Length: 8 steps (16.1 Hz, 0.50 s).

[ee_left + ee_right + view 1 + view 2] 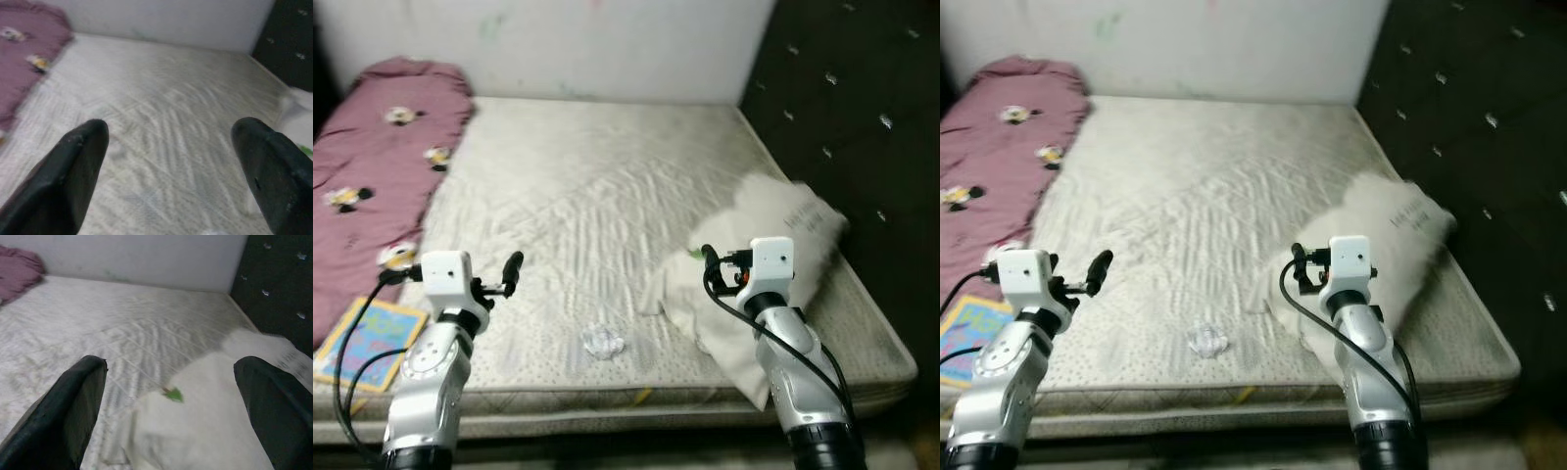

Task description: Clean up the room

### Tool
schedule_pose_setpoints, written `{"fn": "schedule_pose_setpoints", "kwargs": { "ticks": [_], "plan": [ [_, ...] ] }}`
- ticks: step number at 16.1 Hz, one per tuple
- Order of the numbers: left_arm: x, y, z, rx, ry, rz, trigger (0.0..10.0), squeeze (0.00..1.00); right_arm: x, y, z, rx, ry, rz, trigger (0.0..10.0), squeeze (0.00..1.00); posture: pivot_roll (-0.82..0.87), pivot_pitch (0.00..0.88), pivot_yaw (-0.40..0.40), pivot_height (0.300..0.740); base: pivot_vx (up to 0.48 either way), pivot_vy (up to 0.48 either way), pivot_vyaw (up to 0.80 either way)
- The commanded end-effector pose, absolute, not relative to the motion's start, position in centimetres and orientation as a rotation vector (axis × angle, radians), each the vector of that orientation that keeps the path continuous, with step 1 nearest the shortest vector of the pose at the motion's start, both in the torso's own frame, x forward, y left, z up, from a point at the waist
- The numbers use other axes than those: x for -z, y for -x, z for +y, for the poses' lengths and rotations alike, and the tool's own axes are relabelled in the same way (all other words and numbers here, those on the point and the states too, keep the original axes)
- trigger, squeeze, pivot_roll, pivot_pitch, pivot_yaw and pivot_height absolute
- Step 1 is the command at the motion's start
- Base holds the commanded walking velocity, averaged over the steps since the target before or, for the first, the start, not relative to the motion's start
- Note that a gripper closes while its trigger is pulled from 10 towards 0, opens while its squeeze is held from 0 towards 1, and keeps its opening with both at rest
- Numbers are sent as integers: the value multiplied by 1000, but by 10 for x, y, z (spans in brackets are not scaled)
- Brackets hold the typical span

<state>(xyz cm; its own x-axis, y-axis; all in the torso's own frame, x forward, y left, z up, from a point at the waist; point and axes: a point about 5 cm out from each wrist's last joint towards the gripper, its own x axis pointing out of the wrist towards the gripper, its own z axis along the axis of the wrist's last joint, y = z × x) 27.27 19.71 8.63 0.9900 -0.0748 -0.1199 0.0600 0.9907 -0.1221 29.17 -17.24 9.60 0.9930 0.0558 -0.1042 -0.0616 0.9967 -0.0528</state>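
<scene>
Left gripper (512,272), lower left of the head view: long black fingers spread wide, nothing between them, raised over the near edge of the bare, quilted off-white mattress (607,196). Its wrist view shows both fingers (73,166) apart over bare ticking.

Far left: maroon patterned blanket (382,166) bunched along the mattress side; below it, at the lower-left corner, a flat colourful picture book (367,338).

Lower centre, near the front edge: small crumpled white paper wad (603,342), lying loose between the two arms.

Right gripper (171,396), lower right: fingers likewise spread and empty, held high above the white rumpled pillowcase-like cloth (705,304) and the white pillow (783,235) against the black tufted headboard (862,108). A small green scrap (173,394) sits on the cloth, between the fingers in its wrist view.

Judgement: the green scrap looks like the next pick. Come down straight, pinch the scrap alone, avoid gathering cloth. The wad suits either arm.

Writing: dark print on the pillow's right end, too blurred to read. Book cover illegible.
</scene>
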Motion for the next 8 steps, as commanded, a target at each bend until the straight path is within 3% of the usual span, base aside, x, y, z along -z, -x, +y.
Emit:
{"fn": "schedule_pose_setpoints", "kwargs": {
  "ticks": [1,4,8],
  "plan": [
    [-86,-273,197,80,111,133,10000,0,-98,-292,-174,-49,48,102,10000,0,-6,0,-53,740,0,480,-719],
    [-85,-272,200,66,105,133,10000,0,-95,-290,-176,-30,39,110,10000,0,-9,0,-44,740,0,480,-383],
    [-87,-272,200,75,52,119,10000,0,-94,-291,-180,-24,41,112,10000,0,-4,0,-48,740,0,0,0]
  ]
}}
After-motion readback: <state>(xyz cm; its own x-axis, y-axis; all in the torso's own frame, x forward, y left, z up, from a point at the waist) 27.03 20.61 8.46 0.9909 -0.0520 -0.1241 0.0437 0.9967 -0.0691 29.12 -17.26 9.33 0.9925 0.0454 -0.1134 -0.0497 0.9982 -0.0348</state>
